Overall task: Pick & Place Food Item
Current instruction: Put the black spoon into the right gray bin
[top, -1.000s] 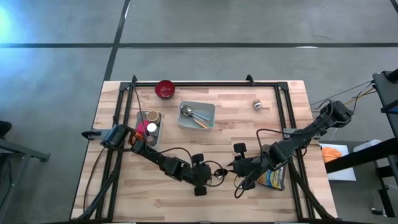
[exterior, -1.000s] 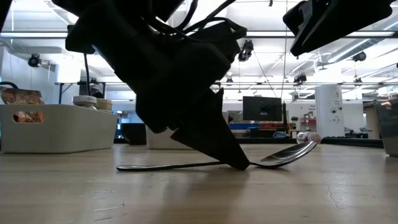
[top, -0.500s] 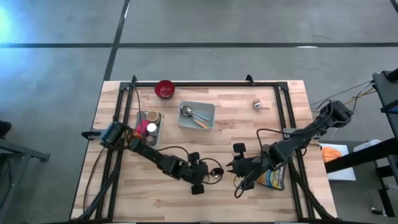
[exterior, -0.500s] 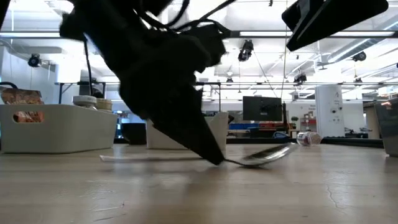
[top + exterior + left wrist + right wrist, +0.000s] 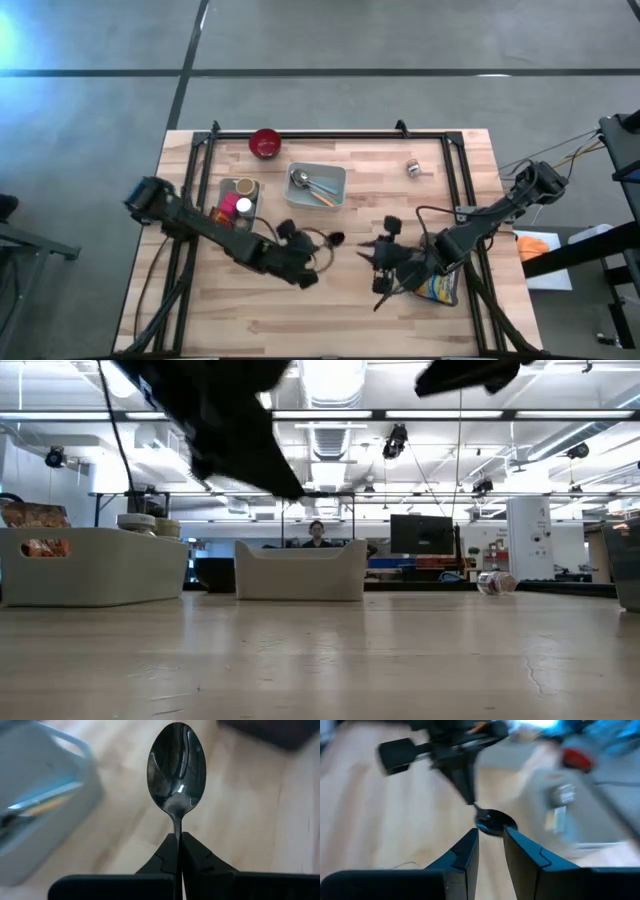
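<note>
While the left gripper [image 5: 178, 845] pinches a shiny, smooth steel spoon [image 5: 176, 767] by its thin handle above the pale wooden table [image 5: 450, 170], the right gripper [image 5: 490, 845] hovers nearby, fingers narrowly parted.

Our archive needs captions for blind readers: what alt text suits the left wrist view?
The left claw is shut on the handle of a metal spoon, bowl pointing away, above a wooden table. A blurred grey bin holding utensils sits to one side.
</note>
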